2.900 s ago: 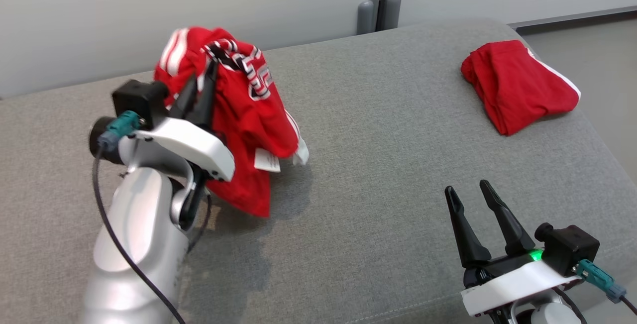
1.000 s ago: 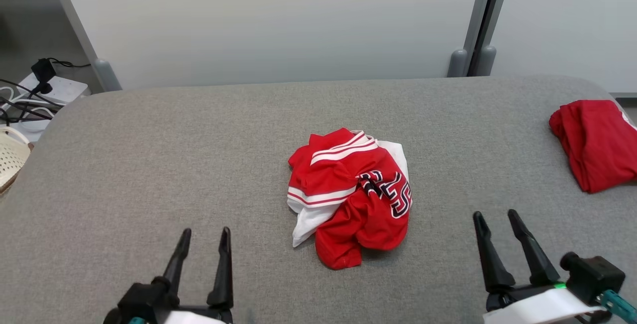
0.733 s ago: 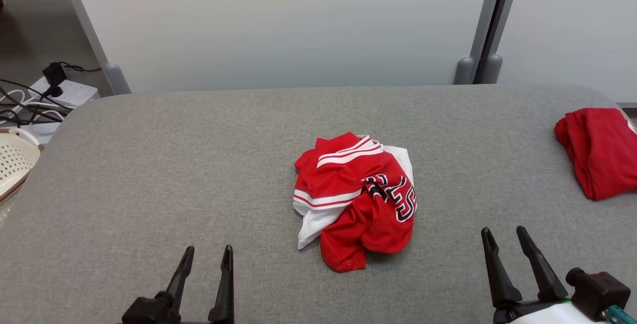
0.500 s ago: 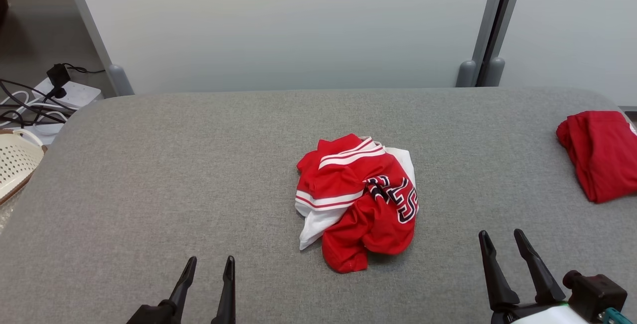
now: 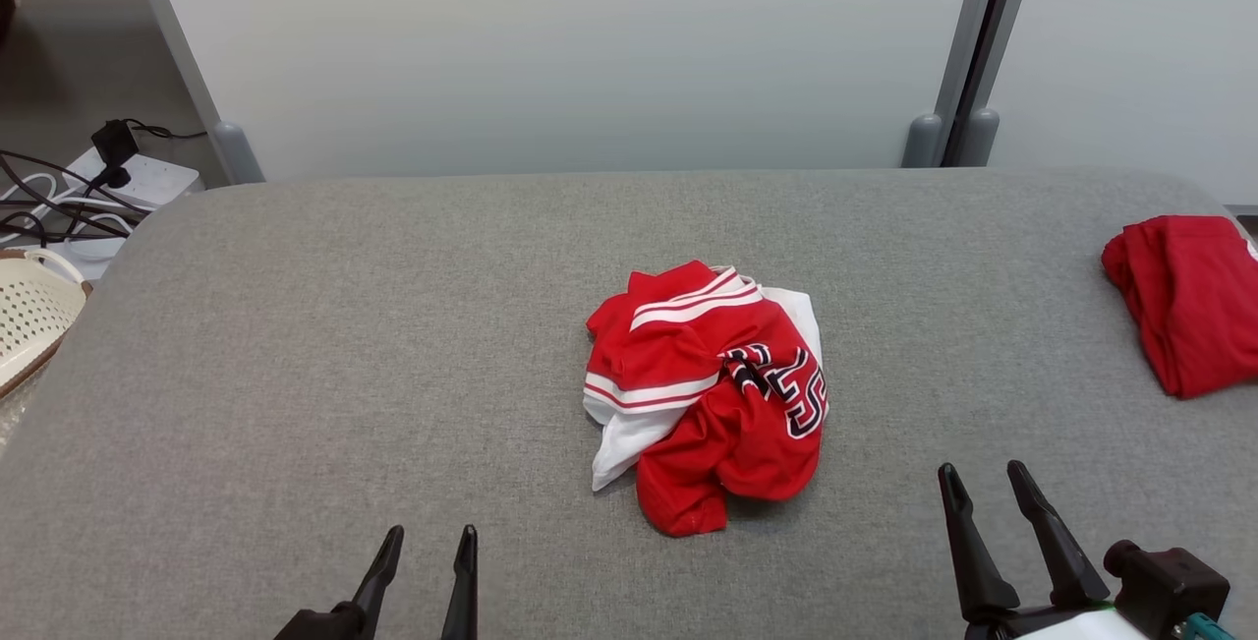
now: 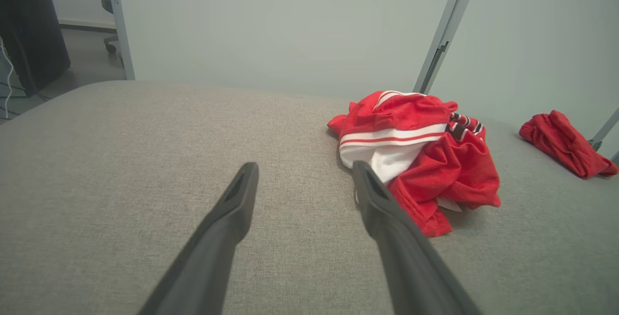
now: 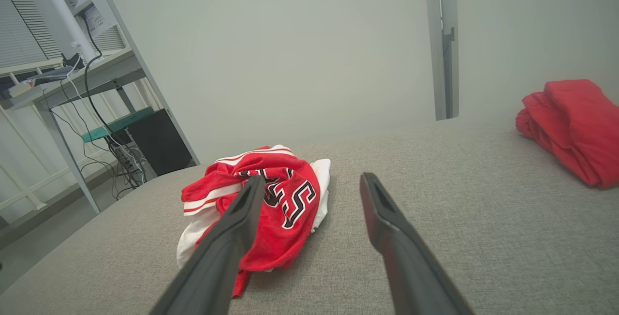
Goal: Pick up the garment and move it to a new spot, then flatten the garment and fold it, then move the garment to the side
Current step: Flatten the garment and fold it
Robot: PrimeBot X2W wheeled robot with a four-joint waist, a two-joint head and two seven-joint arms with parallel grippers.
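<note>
Garment (image 5: 706,394) — a slick red jersey with white stripes and dark lettering — lies crumpled in a rounded heap at the middle of the worktop (image 5: 344,325), which has rounded corners and a cover of grey, coarsely woven cloth. A second red cloth (image 5: 1184,296), folded into a soft wedge, sits at the right edge, well apart. The left claw (image 5: 432,534) and right claw (image 5: 981,469) hover near the front edge, their tapered dark fingers spread wide, holding nothing.
</note>
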